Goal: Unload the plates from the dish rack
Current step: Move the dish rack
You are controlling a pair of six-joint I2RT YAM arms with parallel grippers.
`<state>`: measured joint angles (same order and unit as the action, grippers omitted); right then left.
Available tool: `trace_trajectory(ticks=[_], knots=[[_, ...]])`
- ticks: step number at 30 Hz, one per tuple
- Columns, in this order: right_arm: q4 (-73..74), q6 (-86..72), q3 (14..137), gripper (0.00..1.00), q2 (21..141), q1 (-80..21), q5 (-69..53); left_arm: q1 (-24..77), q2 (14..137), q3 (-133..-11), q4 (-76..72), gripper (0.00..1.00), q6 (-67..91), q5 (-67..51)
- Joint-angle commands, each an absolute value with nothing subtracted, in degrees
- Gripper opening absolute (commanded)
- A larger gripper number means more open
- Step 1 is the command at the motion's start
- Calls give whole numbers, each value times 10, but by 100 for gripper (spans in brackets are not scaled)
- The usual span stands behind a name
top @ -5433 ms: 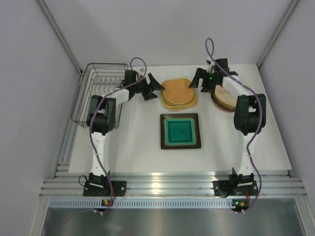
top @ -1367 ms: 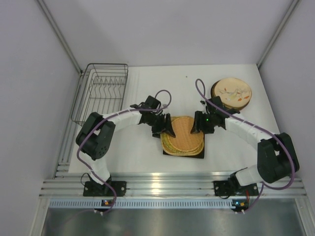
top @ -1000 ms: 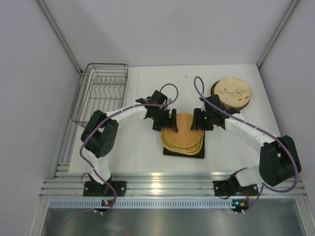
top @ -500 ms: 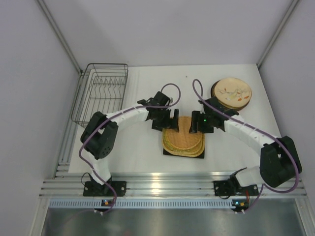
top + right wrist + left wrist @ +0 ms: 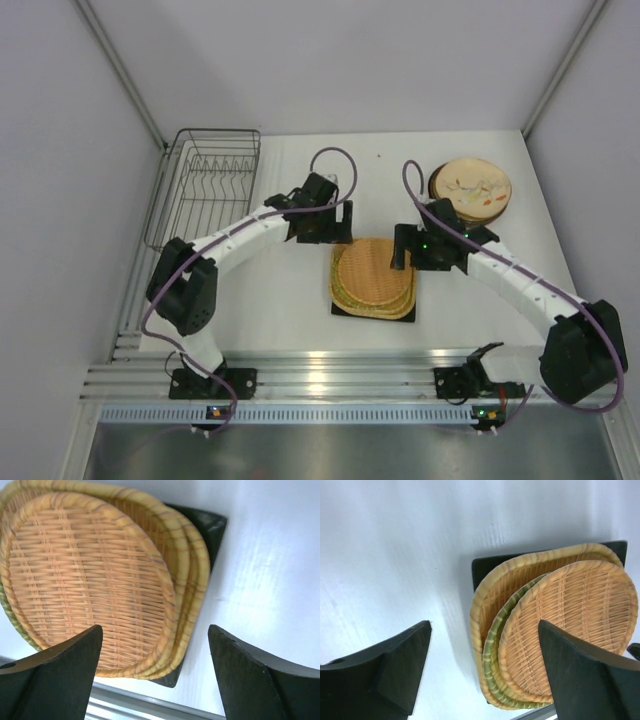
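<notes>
A stack of tan woven plates [image 5: 373,277] lies on the square dark-rimmed plate [image 5: 345,311] at the table's front middle. My left gripper [image 5: 325,232] hovers open just behind the stack's left corner, nothing between its fingers. My right gripper [image 5: 406,250] stands open at the stack's right rear corner, also free. In the left wrist view the woven plates [image 5: 570,625] lie below the left gripper [image 5: 484,625]. The right wrist view shows the woven plates [image 5: 90,575] under the right gripper [image 5: 155,627], with the dark plate's corner [image 5: 212,527] sticking out. The dish rack [image 5: 205,190] holds no plates.
A stack of round cream patterned plates [image 5: 470,190] sits at the back right, behind the right arm. The wire rack stands against the left wall. An aluminium rail [image 5: 350,380] runs along the table's near edge.
Both grippers have opened and let go of the woven stack, which now rests on the square plate. Both have drawn back from it, the left towards the rear.
</notes>
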<state>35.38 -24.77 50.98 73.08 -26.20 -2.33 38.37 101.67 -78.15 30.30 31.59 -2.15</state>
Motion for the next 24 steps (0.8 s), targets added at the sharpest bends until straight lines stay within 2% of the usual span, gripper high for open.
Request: trace_trajectory(ticks=[1, 2, 3, 6, 9, 10, 13, 18, 24], knots=[[377, -263, 533, 85, 660, -269, 76, 375, 930, -764, 303, 92, 307, 80], [380, -265, 534, 83, 652, -268, 91, 375, 923, -759, 304, 72, 302, 90], [384, -265, 536, 81, 648, -267, 104, 374, 918, -752, 306, 59, 295, 96], [394, -256, 537, 69, 646, -258, 123, 374, 904, -723, 324, 0, 287, 129], [402, -256, 532, 45, 664, -245, 136, 374, 919, -690, 343, 0, 278, 113], [403, -254, 531, 29, 676, -244, 151, 375, 928, -680, 353, 0, 280, 99], [405, -251, 532, 7, 696, -243, 176, 380, 960, -655, 363, 0, 286, 72], [396, -241, 533, 5, 738, -244, 186, 431, 1016, -668, 356, 0, 296, 58], [394, -232, 529, 3, 789, -244, 192, 469, 1099, -759, 362, 0, 290, 47]])
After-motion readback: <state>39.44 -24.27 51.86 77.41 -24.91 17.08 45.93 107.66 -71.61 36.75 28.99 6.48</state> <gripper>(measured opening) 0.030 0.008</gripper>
